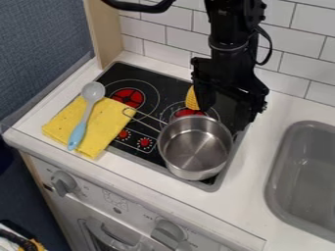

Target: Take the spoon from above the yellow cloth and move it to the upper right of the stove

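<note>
Spoon (86,113) is lying on the yellow cloth (108,122) at the left side of the stove (171,88), its light blue handle slanting down across the cloth toward the near edge. Its grey bowl is pointing away from the front and reaching past the cloth's far edge. The cloth is covering part of the stove and spreading onto the white table (262,162) at the left.

The black arm (226,29) is coming in from the top, and the gripper (224,109) is hanging over the far right part of the stove, behind the pot (194,147) and well apart from the spoon. Its fingers are standing wide apart, with the spoon outside them. A yellow thing (191,99) is showing just beside the left-hand finger in the picture, partly hidden by it; what it is, I cannot tell.

The metal pot is sitting upright at the near right of the stove, its wire handle (149,115) pointing toward the cloth. Red burner centres are showing between the cloth and the gripper. A grey sink (280,162) is lying to the right, a tiled wall (167,39) is standing behind, and grey knobs (63,182) are sticking out of the front below.
</note>
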You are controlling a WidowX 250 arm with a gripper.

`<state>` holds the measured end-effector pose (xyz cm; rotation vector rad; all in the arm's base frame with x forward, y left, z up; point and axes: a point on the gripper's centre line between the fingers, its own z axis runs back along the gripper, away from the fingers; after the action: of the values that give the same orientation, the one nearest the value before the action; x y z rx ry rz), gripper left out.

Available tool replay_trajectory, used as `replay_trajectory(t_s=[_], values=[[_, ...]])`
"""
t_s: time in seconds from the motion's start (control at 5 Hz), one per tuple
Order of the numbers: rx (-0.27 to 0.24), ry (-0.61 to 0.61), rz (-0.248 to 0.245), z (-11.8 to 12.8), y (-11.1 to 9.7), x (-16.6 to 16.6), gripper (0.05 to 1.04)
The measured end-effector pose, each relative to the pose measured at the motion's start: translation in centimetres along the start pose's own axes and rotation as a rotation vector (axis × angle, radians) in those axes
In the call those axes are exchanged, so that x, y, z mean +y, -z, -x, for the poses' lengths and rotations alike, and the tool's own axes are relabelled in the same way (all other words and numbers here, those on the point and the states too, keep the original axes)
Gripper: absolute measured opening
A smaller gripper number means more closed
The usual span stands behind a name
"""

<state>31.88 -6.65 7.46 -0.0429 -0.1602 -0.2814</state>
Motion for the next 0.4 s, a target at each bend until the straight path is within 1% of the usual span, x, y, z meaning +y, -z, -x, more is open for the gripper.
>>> replay_trajectory(t_s=[0.2,0.4], values=[[0.029,-0.003,0.003,0.5,0.8,0.0,1.004],[0.030,-0.053,-0.024,1.4,0.4,2.1,1.003]])
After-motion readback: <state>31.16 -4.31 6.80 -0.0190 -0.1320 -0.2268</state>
